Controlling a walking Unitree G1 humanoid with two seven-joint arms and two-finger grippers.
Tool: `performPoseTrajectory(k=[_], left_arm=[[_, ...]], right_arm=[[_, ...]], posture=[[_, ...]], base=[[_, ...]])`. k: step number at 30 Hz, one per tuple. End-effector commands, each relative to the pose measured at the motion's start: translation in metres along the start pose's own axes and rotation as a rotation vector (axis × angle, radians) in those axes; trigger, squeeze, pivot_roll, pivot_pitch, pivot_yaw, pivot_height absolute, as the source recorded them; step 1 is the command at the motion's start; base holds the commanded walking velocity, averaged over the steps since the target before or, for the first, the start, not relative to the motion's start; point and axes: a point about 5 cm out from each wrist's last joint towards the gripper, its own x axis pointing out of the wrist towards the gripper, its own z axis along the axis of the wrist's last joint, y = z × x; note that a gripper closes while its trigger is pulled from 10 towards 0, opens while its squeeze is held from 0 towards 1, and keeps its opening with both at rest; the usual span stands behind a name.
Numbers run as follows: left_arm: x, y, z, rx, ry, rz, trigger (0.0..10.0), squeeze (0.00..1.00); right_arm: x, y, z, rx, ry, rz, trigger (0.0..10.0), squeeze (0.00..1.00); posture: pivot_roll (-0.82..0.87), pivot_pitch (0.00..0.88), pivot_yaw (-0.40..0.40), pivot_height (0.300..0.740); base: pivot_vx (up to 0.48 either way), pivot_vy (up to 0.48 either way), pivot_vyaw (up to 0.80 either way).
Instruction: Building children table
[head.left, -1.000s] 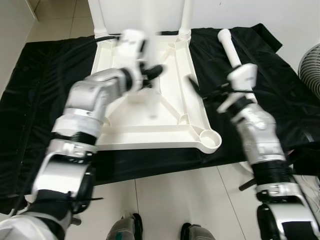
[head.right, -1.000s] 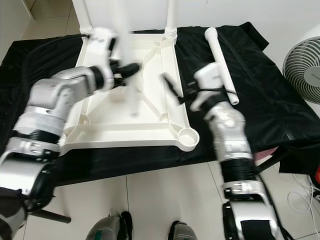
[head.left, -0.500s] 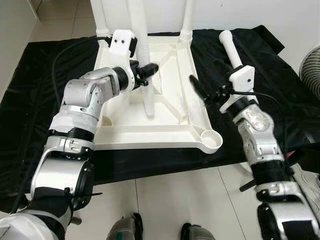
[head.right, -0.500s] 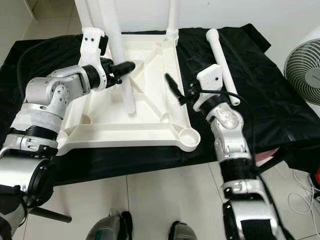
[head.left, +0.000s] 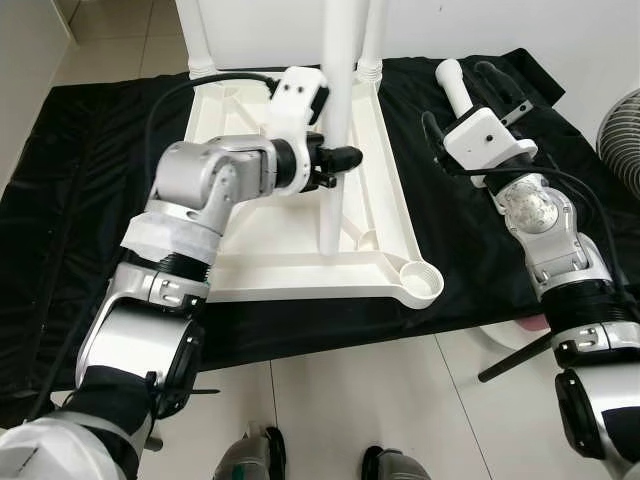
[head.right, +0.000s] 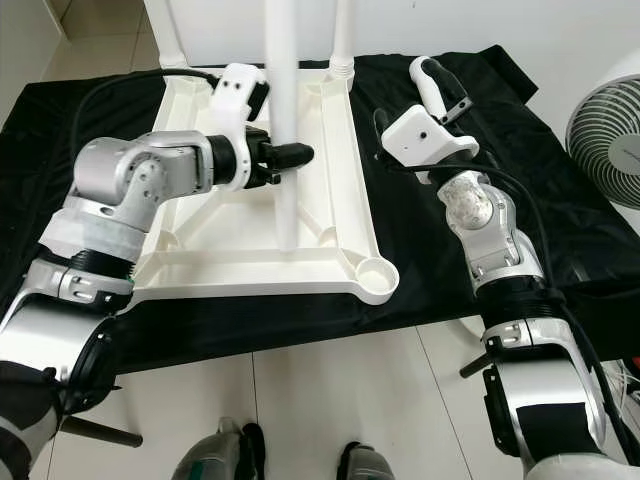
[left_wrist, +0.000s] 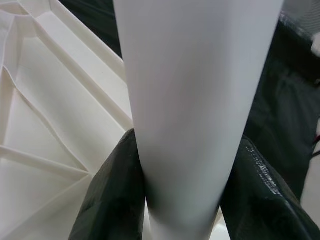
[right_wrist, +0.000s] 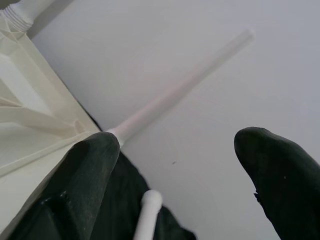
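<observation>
Left wrist view — table leg (left_wrist: 192, 110) clamped between left gripper (head.left: 338, 158) fingers; right gripper (right_wrist: 175, 175) spread wide.

Tabletop (head.left: 300, 215): moulded cream-white plastic, smooth, semi-gloss, with ribbed underside. Held leg (head.left: 335, 120): white plastic, smooth, soft sheen. Loose leg (head.left: 458, 92): same white plastic, rounded end. Ground sheet (head.left: 80, 170): black cloth, matt, creased. Floor (head.left: 350, 400): pale glazed tile, glossy. Robot arms (head.left: 185, 190): brushed silver metal with white plastic housings. Left end effector (head.left: 338, 158) fingers (left_wrist: 112, 200): black, matt, finely grained
</observation>
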Motion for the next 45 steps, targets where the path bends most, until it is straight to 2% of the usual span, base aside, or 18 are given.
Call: performPoseTrajectory(k=[1,3,5,7,9,10,12,19,22,25,28,31,35,36,38,40,45], left_arm=[[0.012,-0.007,-0.027,-0.006,0.139,-0.177,10.0,0.00],[0.017,-0.008,-0.028,0.009,0.157,-0.179,10.0,0.00],[0.024,-0.005,-0.020,0.040,0.151,-0.155,10.0,0.00],[0.024,-0.005,-0.020,0.040,0.151,-0.155,10.0,0.00],[0.027,-0.001,-0.008,0.103,0.135,-0.119,10.0,0.00],[0.027,-0.001,-0.008,0.103,0.135,-0.119,10.0,0.00],[0.030,-0.001,-0.001,0.166,0.141,-0.106,10.0,0.00],[0.036,-0.011,0.014,0.268,0.177,-0.152,10.0,0.00],[0.036,-0.012,0.018,0.271,0.170,-0.157,10.0,0.00],[0.040,-0.018,0.023,0.271,0.182,-0.171,10.0,0.00],[0.042,-0.020,0.022,0.278,0.199,-0.181,10.0,0.00],[0.048,-0.025,0.012,0.316,0.255,-0.207,10.0,0.00],[0.048,-0.024,0.010,0.319,0.264,-0.207,10.0,0.00],[0.047,-0.019,0.008,0.311,0.271,-0.195,10.0,0.00],[0.047,-0.019,0.008,0.311,0.271,-0.195,10.0,0.00],[0.046,-0.014,0.007,0.306,0.276,-0.189,10.0,0.00],[0.045,-0.013,0.007,0.306,0.278,-0.188,10.0,0.00]], right_arm=[[0.001,0.002,0.002,-0.050,-0.026,0.018,10.0,0.00],[0.003,0.003,0.002,-0.071,-0.036,0.016,10.0,0.00],[0.006,0.003,0.002,-0.097,-0.050,0.006,10.0,0.00],[0.006,0.003,0.002,-0.097,-0.050,0.006,10.0,0.00],[0.007,0.003,0.001,-0.121,-0.056,-0.002,10.0,0.00],[0.007,0.003,0.001,-0.121,-0.056,-0.002,10.0,0.00],[0.007,0.001,0.000,-0.144,-0.055,-0.013,10.0,0.00],[0.006,0.009,-0.002,-0.295,-0.077,0.049,10.0,0.00],[0.006,0.010,-0.002,-0.308,-0.082,0.056,10.0,0.00],[0.009,0.014,-0.001,-0.419,-0.110,0.096,10.0,0.00],[0.010,0.016,0.000,-0.470,-0.125,0.105,10.0,0.00],[0.013,0.021,0.005,-0.626,-0.191,0.119,10.0,0.00],[0.012,0.020,0.002,-0.647,-0.184,0.096,10.0,0.00],[0.009,0.015,-0.004,-0.657,-0.146,0.032,10.0,0.00],[0.009,0.015,-0.004,-0.657,-0.146,0.032,10.0,0.00],[0.005,0.009,-0.009,-0.649,-0.105,-0.022,10.0,0.00],[0.005,0.008,-0.011,-0.648,-0.095,-0.037,10.0,0.00]], posture=[[-0.04,0.114,0.068,0.740],[-0.04,0.114,0.070,0.740],[-0.04,0.117,0.076,0.740],[-0.04,0.117,0.076,0.740],[-0.05,0.120,0.082,0.740],[-0.05,0.120,0.082,0.740],[-0.05,0.120,0.082,0.740],[-0.05,0.126,0.095,0.740],[-0.05,0.126,0.095,0.740],[-0.05,0.126,0.096,0.740],[-0.04,0.125,0.102,0.740],[-0.04,0.125,0.111,0.740],[-0.04,0.125,0.112,0.740],[-0.04,0.126,0.114,0.740],[-0.04,0.126,0.114,0.740],[-0.04,0.126,0.116,0.740],[-0.04,0.126,0.116,0.740]], base=[[0.000,0.000,0.00],[0.000,0.000,0.00],[0.000,0.000,0.00],[0.000,0.000,0.00],[0.000,0.000,0.00],[0.000,0.000,0.00],[0.000,0.000,0.00],[0.000,0.000,0.00],[0.000,0.000,0.00],[0.000,0.000,0.00],[0.000,0.000,0.00],[0.000,0.000,0.00],[0.000,0.000,0.00],[0.000,0.000,0.00],[0.000,0.000,0.00],[0.000,0.000,0.00],[0.000,0.000,0.00]])
